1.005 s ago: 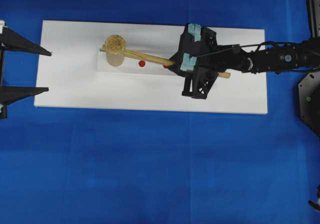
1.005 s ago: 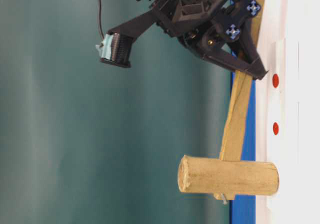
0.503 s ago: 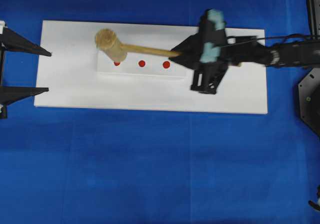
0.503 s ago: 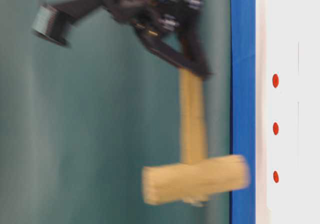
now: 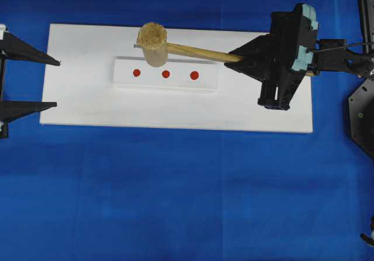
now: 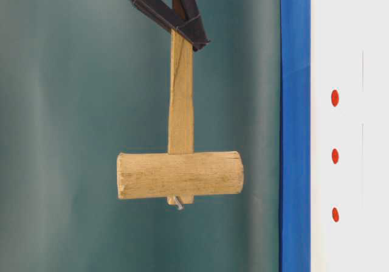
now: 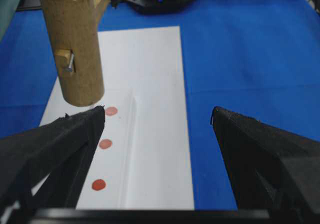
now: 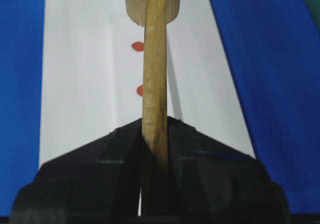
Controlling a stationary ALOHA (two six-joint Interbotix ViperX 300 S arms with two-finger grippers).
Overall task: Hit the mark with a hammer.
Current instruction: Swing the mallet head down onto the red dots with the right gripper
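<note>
The hammer (image 5: 153, 42), a light wooden mallet, hangs in the air well above the white board (image 5: 175, 106). My right gripper (image 5: 236, 58) is shut on its thin handle (image 8: 155, 73) and its head (image 6: 180, 174) is level and clear of the surface. Three red marks (image 5: 166, 73) sit in a row on a raised white strip (image 5: 207, 83); from overhead the head shows just behind the strip, between the left and middle marks. My left gripper (image 5: 57, 83) stays open at the board's left end with nothing between its fingers (image 7: 75, 134), facing the marks (image 7: 105, 144) and the hammer (image 7: 75, 48).
A blue cloth (image 5: 175, 202) covers the table around the board. A black arm base (image 5: 359, 115) stands at the right edge. A green backdrop (image 6: 73, 132) fills the table-level view behind the hammer.
The hammer head rested on the strip's left end, over the leftmost mark. My right gripper has lifted it and drawn back to the right, and all three marks now show.
</note>
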